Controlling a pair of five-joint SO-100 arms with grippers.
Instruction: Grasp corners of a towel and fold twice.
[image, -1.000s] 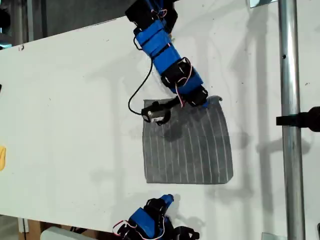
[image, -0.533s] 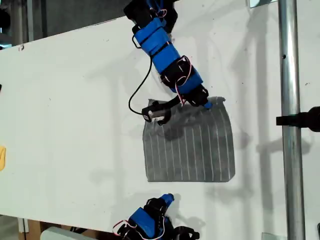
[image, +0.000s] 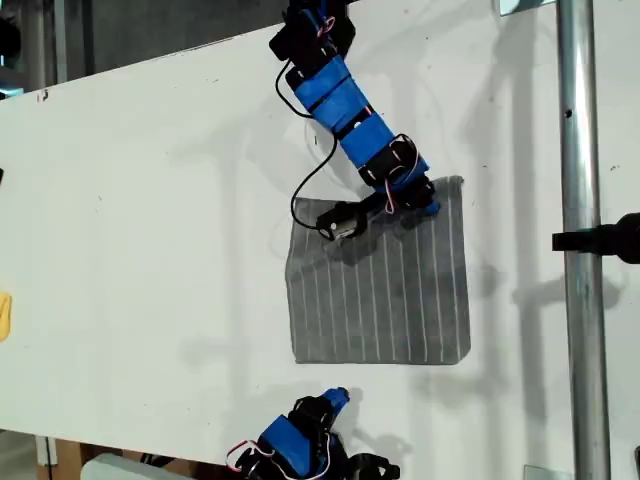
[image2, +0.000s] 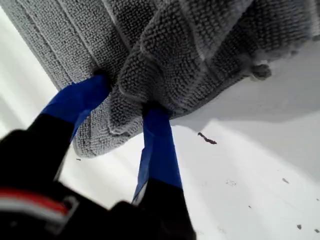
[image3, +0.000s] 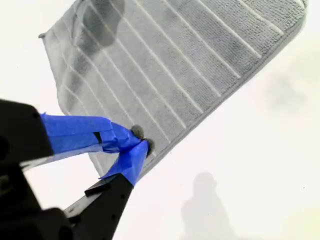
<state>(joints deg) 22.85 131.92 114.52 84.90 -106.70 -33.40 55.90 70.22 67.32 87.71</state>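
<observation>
**Towel not yet pinched at its far edge, first fold not yet made**

Cloth here is a soft, square grey towel with thin pale stripes (image: 380, 290). It lies mostly flat on the white table (image: 150, 200), right of centre in the exterior view.

My first gripper (image: 425, 203) has its blue-taped jaws part open around a bunched pleat of the towel's upper edge, just beside the upper-right corner (image: 458, 182) in the exterior view. The first wrist view shows the pile puckered between the jaws.

My second gripper (image: 335, 398) sits near the bottom of the exterior view, apart from the towel's lower edge. Its tips meet and seem to hold nothing.

The towel looks light and limp, so it should drape and drag rather than hold its shape. I judge its looped pile grippy. The hold is best taken right at a corner, pinching a single layer.
</observation>
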